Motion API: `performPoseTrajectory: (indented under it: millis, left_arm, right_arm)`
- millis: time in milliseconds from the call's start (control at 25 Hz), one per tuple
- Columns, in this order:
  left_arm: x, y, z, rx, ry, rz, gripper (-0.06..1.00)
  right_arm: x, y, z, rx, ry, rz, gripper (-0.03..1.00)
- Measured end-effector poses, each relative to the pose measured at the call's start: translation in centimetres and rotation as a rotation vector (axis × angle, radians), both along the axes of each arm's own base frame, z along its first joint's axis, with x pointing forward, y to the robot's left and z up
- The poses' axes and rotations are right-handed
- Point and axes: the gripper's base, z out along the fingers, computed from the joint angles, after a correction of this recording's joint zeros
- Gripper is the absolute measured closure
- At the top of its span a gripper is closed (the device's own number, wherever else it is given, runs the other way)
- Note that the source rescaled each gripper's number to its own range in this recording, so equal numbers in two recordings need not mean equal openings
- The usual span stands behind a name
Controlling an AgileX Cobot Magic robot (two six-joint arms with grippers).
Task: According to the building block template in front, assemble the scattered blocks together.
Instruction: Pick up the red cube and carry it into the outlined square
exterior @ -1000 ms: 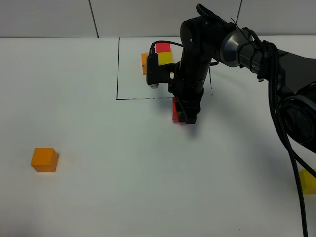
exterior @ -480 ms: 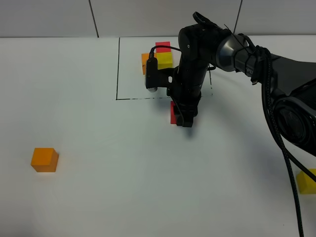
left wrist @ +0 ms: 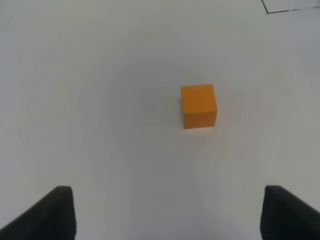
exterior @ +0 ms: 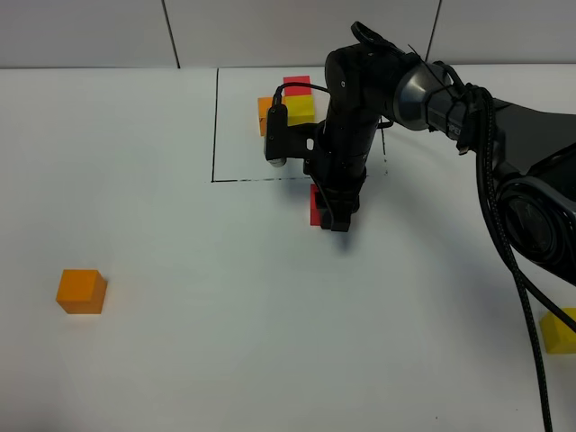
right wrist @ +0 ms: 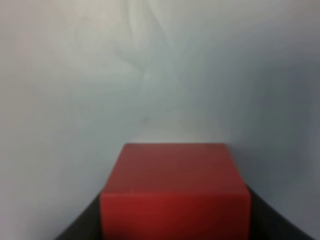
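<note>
Scattered blocks: three loose cubes, all far from each other on the white table (exterior: 225, 360). Red block (exterior: 316, 205) sits between the jaws of the right gripper (exterior: 337, 216), which is closed on it and points straight down. The right wrist view confirms this, with red block (right wrist: 175, 200) filling the gap between the dark fingers. Can't tell if it rests on the table or hangs just above it. It lies just outside the near line of the black outline (exterior: 214, 126), on the robot's side, and near the building block template (exterior: 301, 110). In the template the yellow cube is the corner, red is behind it and orange is to its left. Orange block (exterior: 81, 291) is alone at the far left of the overhead view, well apart from everything. The left arm is not visible overhead. In the left wrist view, orange block (left wrist: 199, 105) lies ahead of the left gripper (left wrist: 172, 215), slightly off the centre line, faces a bit skewed to the jaws. Those jaws are spread wide, holding nothing and touching nothing. Yellow block (exterior: 560, 330) is at the right edge, near the right arm's base and partly hidden by cable. Judgement: red is the anchor piece being placed first. Key relation: orange is the left arm's pick, straight ahead, and needs a forward reach plus a small sideways correction. Yellow is nearer the right arm once that gripper is free. Risk: yellow must end up in front of red, so space must be left there.
</note>
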Motion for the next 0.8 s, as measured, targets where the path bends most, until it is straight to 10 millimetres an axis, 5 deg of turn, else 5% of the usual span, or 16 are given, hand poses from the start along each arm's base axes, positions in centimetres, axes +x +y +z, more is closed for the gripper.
performPoseTrajectory:
  millis: [800]
  left_arm:
    - [0.0, 0.0, 0.0, 0.0, 0.0, 0.0, 0.22]
  right_arm:
    - [-0.03, -0.01, 0.0, -0.002, 0.004, 0.0, 0.96]
